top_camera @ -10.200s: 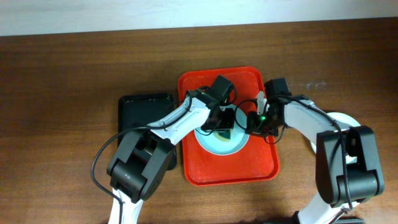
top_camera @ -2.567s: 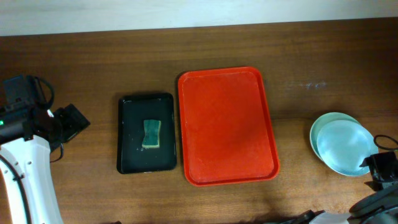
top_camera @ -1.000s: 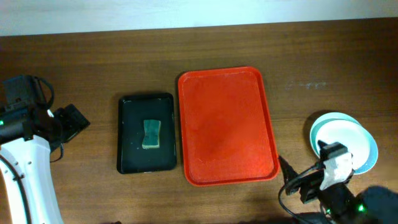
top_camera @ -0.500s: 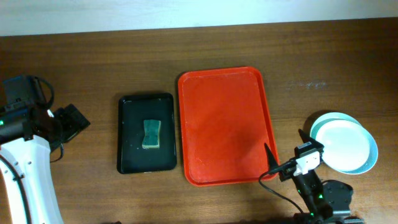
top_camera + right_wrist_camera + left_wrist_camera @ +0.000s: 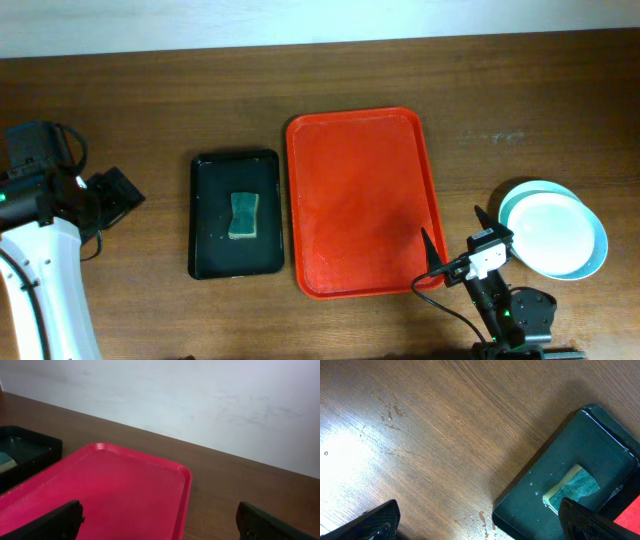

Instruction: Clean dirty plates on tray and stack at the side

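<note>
Right gripper (image 5: 157,510) has its two fingers spread wide and holds nothing. Left gripper (image 5: 479,512) is spread and bare too. The job looks about done: the tray (image 5: 360,180) has nothing on it, and the plates (image 5: 553,235) sit stacked near the right edge, white one on top. To end well, the right arm (image 5: 500,310) should pull away slowly and not bump the plates. It sits low by the front edge, fingers pointing to the back edge. The left arm (image 5: 40,260) is bent at the left edge.
</note>
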